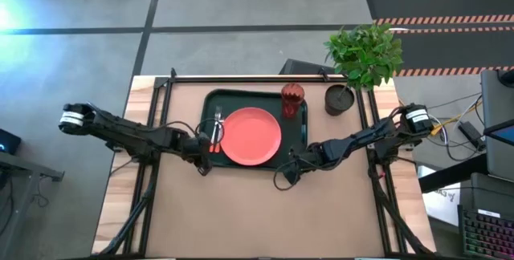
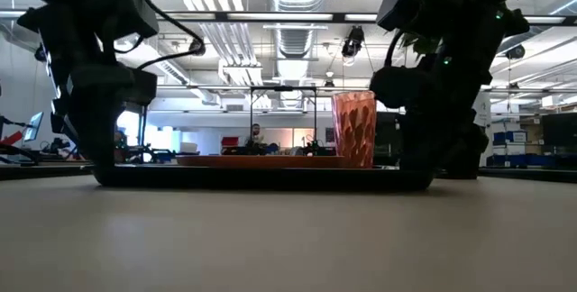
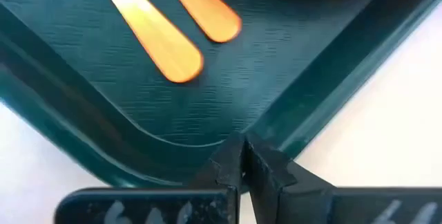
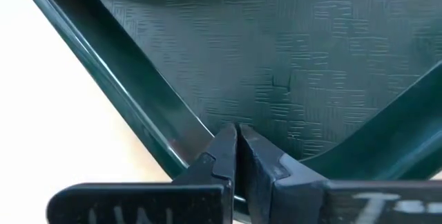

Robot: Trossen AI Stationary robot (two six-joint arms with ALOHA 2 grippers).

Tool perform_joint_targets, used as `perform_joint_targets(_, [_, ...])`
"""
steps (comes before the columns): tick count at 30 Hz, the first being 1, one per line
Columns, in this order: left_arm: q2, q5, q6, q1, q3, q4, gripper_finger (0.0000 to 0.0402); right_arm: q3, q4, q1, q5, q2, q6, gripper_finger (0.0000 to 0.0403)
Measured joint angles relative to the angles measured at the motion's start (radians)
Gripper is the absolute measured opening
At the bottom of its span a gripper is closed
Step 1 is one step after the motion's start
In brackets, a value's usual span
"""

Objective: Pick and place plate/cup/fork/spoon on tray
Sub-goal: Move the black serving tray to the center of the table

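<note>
The dark green tray (image 1: 210, 99) lies at the table's middle. On it rest the coral plate (image 1: 250, 136), the red ribbed cup (image 1: 292, 99) upright at its far right corner, and the fork and spoon (image 1: 216, 127) side by side left of the plate. Their orange handles (image 3: 159, 41) show in the left wrist view. My left gripper (image 1: 204, 161) is shut at the tray's near left corner (image 3: 207, 124). My right gripper (image 1: 292, 165) is shut at the tray's near right corner (image 4: 290, 106). My left gripper's shut fingertips (image 3: 231, 158) stand over the rim of the tray's near left corner, slanting down from the left; whether they touch the rim I cannot tell. My right gripper's shut fingertips (image 4: 224, 148) stand likewise over the near right corner's rim (image 4: 173, 137); touch cannot be told.
A dark brown pot (image 1: 339, 98) with a leafy green plant (image 1: 365, 51) stands right of the tray's far right corner. Bare tabletop (image 1: 257, 212) lies between the tray and the table's near edge. In the low view the tray (image 2: 270, 178) sits flat on the table.
</note>
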Motion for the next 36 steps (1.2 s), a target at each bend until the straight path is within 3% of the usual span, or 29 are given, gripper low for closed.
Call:
perform_joint_targets(14, [0.142, -0.024, -0.277, -0.267, 0.029, 0.066, 0.0000, 0.000, -0.040, 0.015, -0.001, -0.014, 0.003, 0.0008])
perform_joint_targets(28, [0.108, -0.033, -0.304, -0.276, 0.023, 0.068, 0.0000, 0.000, -0.032, 0.123, 0.012, -0.012, 0.140, 0.0008])
perform_joint_targets(36, [0.145, -0.035, -0.329, -0.283, 0.031, 0.201, 0.0000, 0.000, -0.048, 0.190, 0.034, -0.012, 0.235, 0.0008])
